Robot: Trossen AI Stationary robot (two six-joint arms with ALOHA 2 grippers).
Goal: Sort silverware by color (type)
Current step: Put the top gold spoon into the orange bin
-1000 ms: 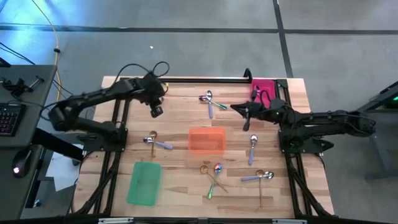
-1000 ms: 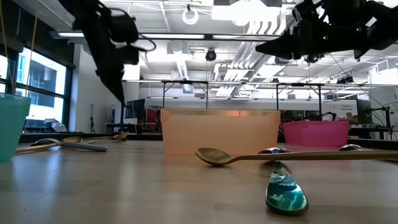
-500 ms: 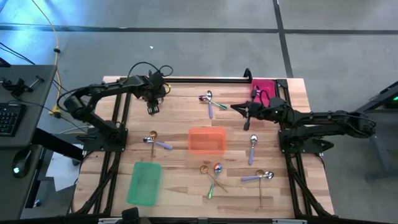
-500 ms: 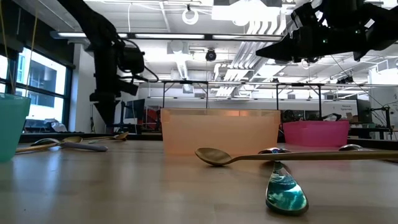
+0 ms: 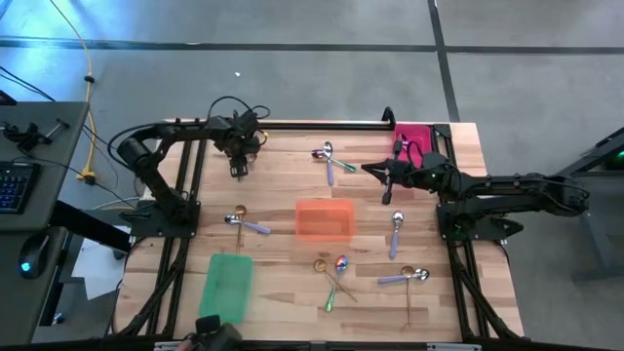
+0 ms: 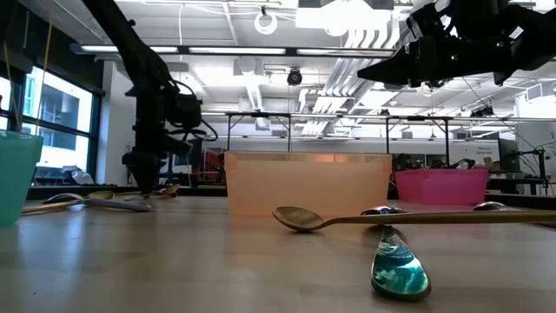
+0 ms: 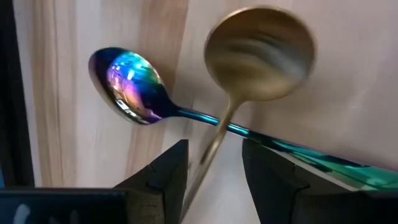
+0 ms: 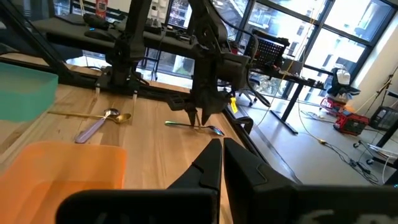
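The left gripper [image 5: 238, 168] is down over the far left part of the table [image 5: 283, 195], near the back edge, in the high view. The right gripper [image 5: 382, 177] hangs at the far right, just in front of the pink tray [image 5: 413, 137]. An orange tray [image 5: 324, 220] sits mid-table and a green tray [image 5: 226, 286] near the front left. Silverware is scattered about: a pair [image 5: 330, 161] behind the orange tray, a pair [image 5: 244, 222] to its left, a purple-handled spoon [image 5: 396, 232] to its right, crossed pieces [image 5: 334, 276] in front, and more at the front right [image 5: 409, 281].

From table height, the left gripper [image 6: 142, 165] points straight down, its tip close to the wood, beside spoons lying at the left. The right gripper [image 6: 382, 68] is held high, tapering to a point. A gold spoon [image 6: 382, 218] lies across the foreground with a rainbow spoon [image 6: 400, 268] beneath it.

In the left wrist view, the fingers [image 7: 165, 177] stand slightly apart with nothing gripped, framing a gold spoon's handle [image 7: 214, 146]; its bowl is blurred. An iridescent spoon [image 7: 134, 93] crosses that handle.

In the right wrist view, the right fingers [image 8: 208, 163] look closed together, as far as I can make out, and empty, with the left arm [image 8: 208, 68] standing over a spoon [image 8: 194, 126] further off
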